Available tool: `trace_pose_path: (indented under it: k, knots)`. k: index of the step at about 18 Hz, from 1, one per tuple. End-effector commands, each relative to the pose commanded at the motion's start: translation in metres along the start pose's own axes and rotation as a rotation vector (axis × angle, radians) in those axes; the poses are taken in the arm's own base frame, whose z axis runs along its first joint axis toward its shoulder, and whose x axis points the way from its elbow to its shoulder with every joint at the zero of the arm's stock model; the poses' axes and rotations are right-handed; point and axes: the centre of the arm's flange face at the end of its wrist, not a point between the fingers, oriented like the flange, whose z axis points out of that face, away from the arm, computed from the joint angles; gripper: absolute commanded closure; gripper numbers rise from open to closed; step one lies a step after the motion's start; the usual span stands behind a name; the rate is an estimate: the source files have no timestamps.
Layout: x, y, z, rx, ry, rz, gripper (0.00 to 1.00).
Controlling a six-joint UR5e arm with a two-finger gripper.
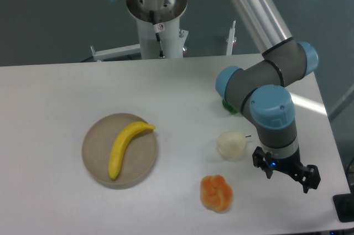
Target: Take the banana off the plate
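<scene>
Camera view, fixed, looking down on the table point(66, 88). Banana point(124, 146) lies across the plate point(97, 160) at about 8 o'clock, untouched. Gripper point(286, 172) hangs near the 4 o'clock edge, well apart from the plate, fingers spread, holding nothing. Pale fruit point(231, 144) and orange fruit point(216, 192) sit between. Task not begun: approach, grasp and lift all remain.

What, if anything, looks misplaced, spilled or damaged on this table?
Nothing stands out. The banana lies intact on the plate, one tip past its rim. The pale fruit and orange fruit sit loose on the table. The gripper is far off.
</scene>
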Motion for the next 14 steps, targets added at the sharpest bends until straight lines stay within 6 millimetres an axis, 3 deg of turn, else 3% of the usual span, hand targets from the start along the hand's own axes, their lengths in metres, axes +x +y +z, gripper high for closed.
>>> trace_pose_path:
  k: [6,9,14]
  knots:
    - [0.023,-0.031,-0.029,0.021,-0.005,-0.201,0.0]
    - [0.042,-0.033,-0.062,0.028,-0.016,-0.347,0.0]
    - [0.112,-0.049,-0.115,0.042,0.042,-0.373,0.0]
